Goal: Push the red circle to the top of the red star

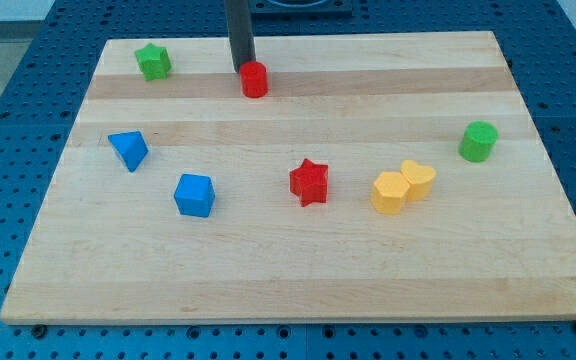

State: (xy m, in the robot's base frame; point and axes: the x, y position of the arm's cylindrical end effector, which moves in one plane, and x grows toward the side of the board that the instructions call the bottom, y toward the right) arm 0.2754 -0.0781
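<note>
My tip [241, 69] touching the red circle [255, 79] at its upper left, red star [309, 182] well below.

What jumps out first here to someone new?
The dark rod coming down from the view's top, my tip right at the upper-left edge of the red circle. Next, the red star near the board's middle, well below the circle, and the two yellow blocks touching each other just to the star's right.
</note>
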